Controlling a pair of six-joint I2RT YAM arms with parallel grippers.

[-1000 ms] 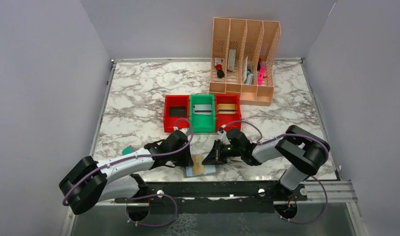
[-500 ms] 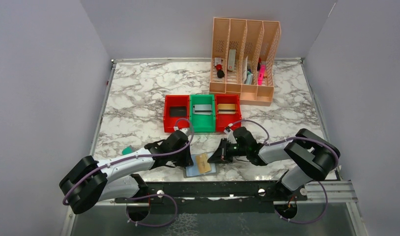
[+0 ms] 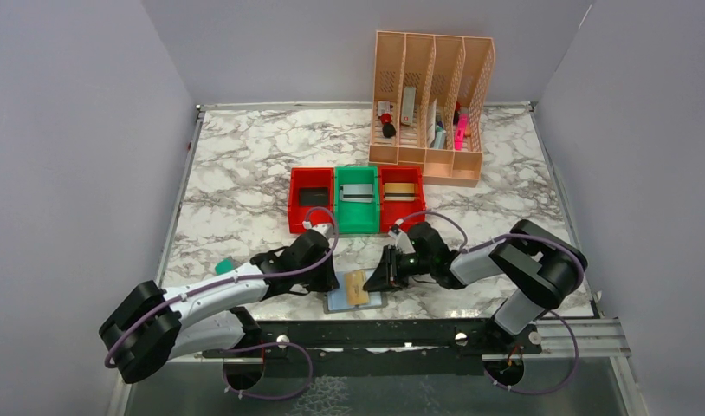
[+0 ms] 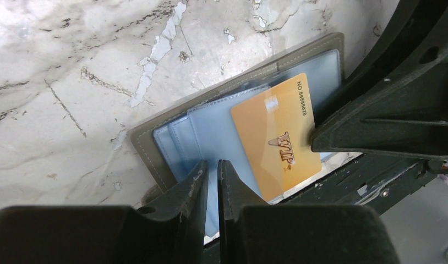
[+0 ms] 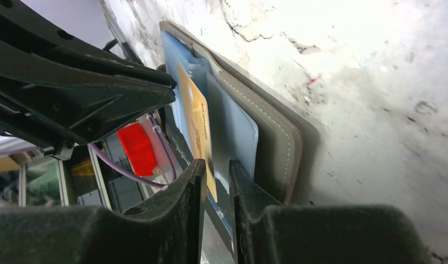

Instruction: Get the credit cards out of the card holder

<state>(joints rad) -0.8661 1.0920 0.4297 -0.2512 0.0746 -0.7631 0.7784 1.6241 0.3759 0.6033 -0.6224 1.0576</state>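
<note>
On the card holder (image 4: 211, 124) lies a gold card (image 4: 274, 137)

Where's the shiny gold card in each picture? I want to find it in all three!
Top external: the gold card is small, low in the middle.
Left wrist: gold card is big, right of centre, with VIP on it.
Right wrist: gold card is a thin strip left of centre, seen edge-on.
Shared landmark: the grey card holder under it.

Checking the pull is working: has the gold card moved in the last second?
Yes. The gold card has slid slightly right across the card holder, toward the right gripper.
</note>
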